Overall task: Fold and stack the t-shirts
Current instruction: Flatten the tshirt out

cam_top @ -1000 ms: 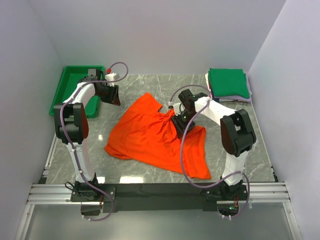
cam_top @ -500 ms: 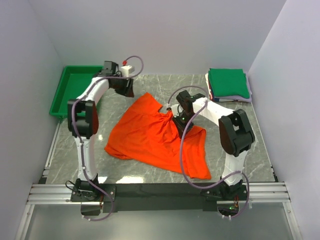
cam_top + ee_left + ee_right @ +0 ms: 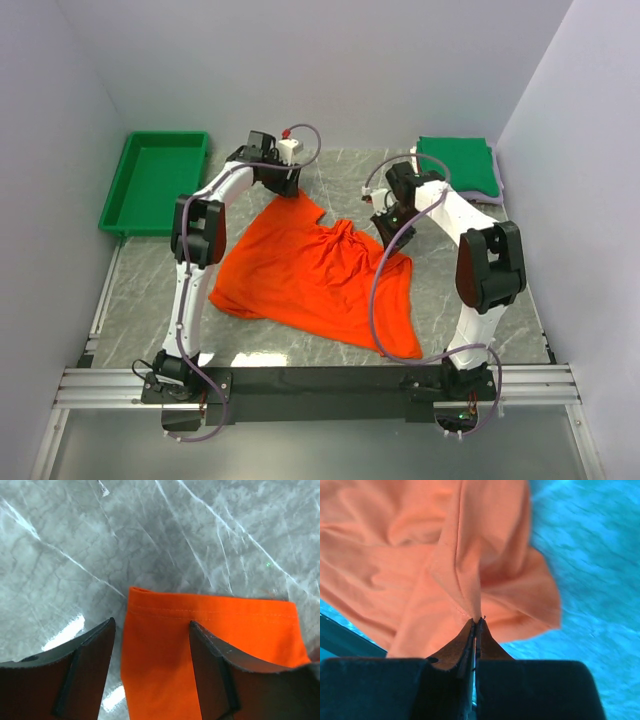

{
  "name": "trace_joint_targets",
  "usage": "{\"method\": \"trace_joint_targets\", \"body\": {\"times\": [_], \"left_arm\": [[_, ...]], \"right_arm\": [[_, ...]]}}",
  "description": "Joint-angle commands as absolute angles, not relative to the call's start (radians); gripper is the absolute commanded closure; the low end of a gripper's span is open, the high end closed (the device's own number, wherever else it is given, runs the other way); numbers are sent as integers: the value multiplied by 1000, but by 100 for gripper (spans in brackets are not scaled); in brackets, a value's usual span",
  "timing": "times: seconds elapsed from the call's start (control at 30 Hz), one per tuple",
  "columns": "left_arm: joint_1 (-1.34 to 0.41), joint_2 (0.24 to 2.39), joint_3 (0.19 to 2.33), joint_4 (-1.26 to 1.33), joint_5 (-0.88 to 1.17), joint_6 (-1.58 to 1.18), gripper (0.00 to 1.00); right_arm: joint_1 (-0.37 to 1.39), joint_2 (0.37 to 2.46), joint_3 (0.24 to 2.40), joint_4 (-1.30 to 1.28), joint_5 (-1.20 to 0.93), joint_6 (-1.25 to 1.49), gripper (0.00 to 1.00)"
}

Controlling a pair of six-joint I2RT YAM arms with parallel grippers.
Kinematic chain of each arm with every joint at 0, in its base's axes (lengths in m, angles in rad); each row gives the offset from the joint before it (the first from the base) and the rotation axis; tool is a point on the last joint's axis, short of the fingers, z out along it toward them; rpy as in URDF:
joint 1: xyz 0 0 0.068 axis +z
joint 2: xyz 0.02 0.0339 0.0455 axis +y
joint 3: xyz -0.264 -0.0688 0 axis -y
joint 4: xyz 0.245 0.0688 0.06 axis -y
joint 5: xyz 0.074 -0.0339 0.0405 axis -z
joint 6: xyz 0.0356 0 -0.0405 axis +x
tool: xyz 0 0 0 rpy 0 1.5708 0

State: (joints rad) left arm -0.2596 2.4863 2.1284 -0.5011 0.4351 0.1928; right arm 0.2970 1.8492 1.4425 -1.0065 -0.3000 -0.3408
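Pinching a ridge of the orange-red tee (image 3: 310, 280) in my right gripper (image 3: 476, 622): jaws are shut tight on the cloth, and the fabric is fanning away from the tips in loose gathers.

Taking the green folded stack (image 3: 457, 165) as reference: the tee is lying left of it and nearer my bases, on the marble table (image 3: 470, 270), apart from the stack. Its long axis is running diagonally, from a far end about level with the stack's near edge down to a hem much nearer than the stack.

My right pinch is sitting just left of the stack and a bit nearer, at the bunched middle of the tee's far edge.

My left gripper (image 3: 150, 630) is hovering further left of the stack, at about the same depth, over the tee's far hemmed end. Jaws are standing wide: one finger (image 3: 85, 670) is over bare marble, the other (image 3: 215, 670) is over cloth. So the hem's corner is sitting between them, with the stitched edge running across the gap. Can't tell whether the tips are touching cloth.

I'm judging the next move as a left grab of that corner. Left is the nearer arm and the corner is lying dead ahead of its fingers, so it's looking like a short drop and close, then both arms drawing the far edge out flat.
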Motion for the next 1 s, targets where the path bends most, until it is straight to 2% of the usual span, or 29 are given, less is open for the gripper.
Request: {"method": "trace_joint_targets", "body": {"times": [0.0, 0.13, 0.57, 0.67, 0.7, 0.77, 0.8, 0.83, 0.97], "left_arm": [[-275, 2505, 2212, -477, 393, 198, 34], [-307, 2556, 2296, -526, 350, 245, 36], [-341, 2543, 2241, -617, 244, 288, 50], [-336, 2505, 2172, -577, 244, 285, 64], [-331, 2497, 2166, -562, 242, 270, 75], [-324, 2496, 2181, -552, 250, 255, 84], [-316, 2499, 2216, -554, 253, 239, 95], [-311, 2499, 2241, -557, 256, 233, 100], [-266, 2423, 2273, -506, 284, 199, 100]], "right_arm": [[270, 1824, 1506, -1049, -262, -387, 100], [242, 1835, 1532, -1060, -241, -408, 100], [147, 1867, 1637, -1089, -199, -453, 100], [144, 1864, 1629, -1083, -202, -456, 100], [144, 1864, 1629, -1080, -202, -459, 100], [146, 1864, 1632, -1074, -196, -463, 100], [146, 1864, 1637, -1072, -193, -466, 100], [146, 1867, 1650, -1071, -189, -471, 100], [138, 1878, 1710, -1039, -137, -492, 100]]}}
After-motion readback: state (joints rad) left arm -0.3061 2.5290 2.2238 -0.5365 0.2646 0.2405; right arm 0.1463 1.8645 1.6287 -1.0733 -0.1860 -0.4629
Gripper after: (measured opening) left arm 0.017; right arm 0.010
